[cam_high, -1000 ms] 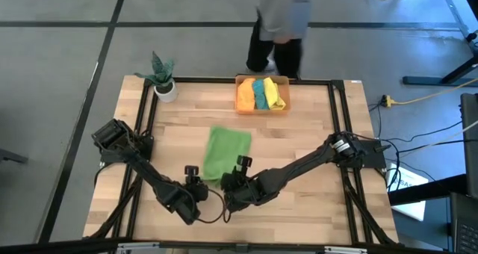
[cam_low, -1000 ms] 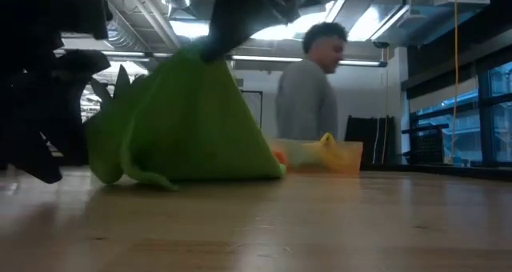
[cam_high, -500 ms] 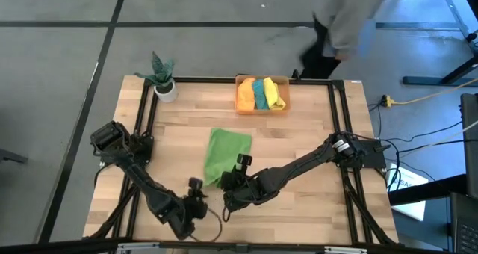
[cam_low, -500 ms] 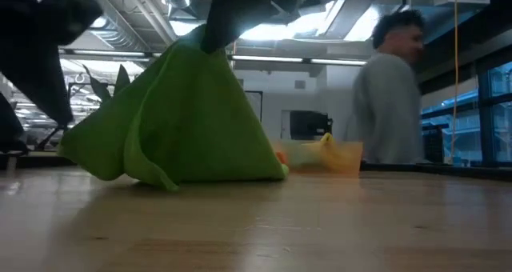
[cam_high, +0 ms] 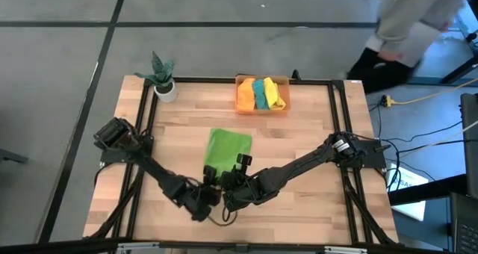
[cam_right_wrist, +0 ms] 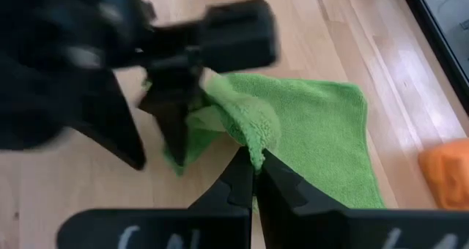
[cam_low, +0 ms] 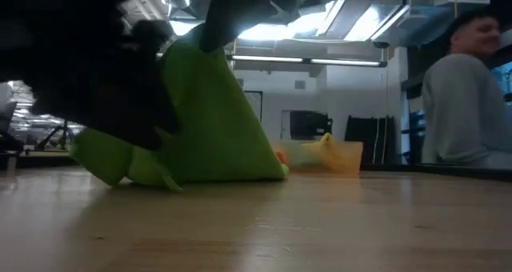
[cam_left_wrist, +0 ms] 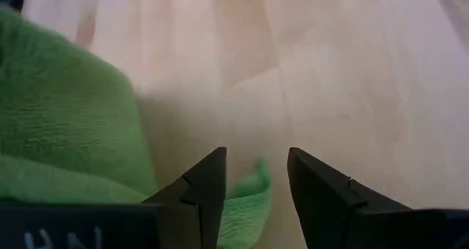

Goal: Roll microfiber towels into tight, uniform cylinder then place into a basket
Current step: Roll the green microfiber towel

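The right gripper [cam_right_wrist: 254, 177] was pinched tight on a lifted corner of the light green towel [cam_high: 225, 151] — a soft, nubby microfiber square lying mid-table, its near edge tented up. The left gripper [cam_left_wrist: 256, 177], fingers spread, sat just beside that edge. If it closed on only a loose flap, the limp cloth would likely bunch and roll unevenly — three rolls already filled the translucent orange basket [cam_high: 240, 104].

No legible text or labels
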Controlling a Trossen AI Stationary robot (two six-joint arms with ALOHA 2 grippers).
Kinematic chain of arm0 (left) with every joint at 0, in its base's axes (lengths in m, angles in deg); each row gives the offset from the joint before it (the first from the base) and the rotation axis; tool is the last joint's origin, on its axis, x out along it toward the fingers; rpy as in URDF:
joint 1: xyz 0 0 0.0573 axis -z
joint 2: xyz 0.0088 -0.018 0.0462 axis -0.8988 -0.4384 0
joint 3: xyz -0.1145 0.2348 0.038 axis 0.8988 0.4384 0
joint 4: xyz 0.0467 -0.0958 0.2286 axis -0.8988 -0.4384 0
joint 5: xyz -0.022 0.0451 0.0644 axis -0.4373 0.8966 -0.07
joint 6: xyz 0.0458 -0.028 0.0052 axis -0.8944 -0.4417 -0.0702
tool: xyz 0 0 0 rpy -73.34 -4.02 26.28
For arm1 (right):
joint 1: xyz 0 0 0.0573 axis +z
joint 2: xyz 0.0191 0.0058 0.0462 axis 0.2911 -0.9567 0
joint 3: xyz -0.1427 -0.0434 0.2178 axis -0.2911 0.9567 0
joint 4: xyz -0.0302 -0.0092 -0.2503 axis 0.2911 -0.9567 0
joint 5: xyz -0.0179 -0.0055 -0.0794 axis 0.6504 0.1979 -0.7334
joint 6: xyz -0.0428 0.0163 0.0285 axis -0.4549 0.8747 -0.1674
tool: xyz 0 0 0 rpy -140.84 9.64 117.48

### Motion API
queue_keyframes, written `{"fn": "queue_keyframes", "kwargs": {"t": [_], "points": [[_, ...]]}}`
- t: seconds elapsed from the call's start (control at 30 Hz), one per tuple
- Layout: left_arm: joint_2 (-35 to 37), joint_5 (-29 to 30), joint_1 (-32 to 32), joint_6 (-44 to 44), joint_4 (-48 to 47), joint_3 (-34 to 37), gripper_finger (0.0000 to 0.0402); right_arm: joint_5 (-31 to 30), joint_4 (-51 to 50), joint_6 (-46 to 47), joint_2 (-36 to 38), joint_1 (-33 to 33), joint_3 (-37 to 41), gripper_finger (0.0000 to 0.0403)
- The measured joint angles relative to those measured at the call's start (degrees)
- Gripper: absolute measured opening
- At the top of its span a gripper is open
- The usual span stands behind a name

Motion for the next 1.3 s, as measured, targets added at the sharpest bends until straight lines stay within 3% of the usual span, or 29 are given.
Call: {"fn": "queue_keyframes", "kwargs": {"t": [0.23, 0.97, 1.17, 1.3], "points": [[0.0, -7.5, -1.2, 6.6, -2.2, 0.0, 0.0138, 0.0, -0.2, -0.2, 0.0, 0.0, 0.0, 0.0008], [0.0, -3.1, 1.9, 25.1, -21.9, -0.2, 0.0138, 1.6, -1.1, 1.8, 0.0, 0.3, 0.1, 0.0008], [0.0, -2.3, 3.6, 32.2, -33.4, -3.7, 0.0138, 1.7, -1.1, 1.7, 0.0, 0.3, 0.1, 0.0008], [0.0, -3.1, 4.9, 37.0, -30.9, -5.7, 0.0138, 1.7, -1.1, 1.7, 0.0, 0.3, 0.1, 0.0008]]}}
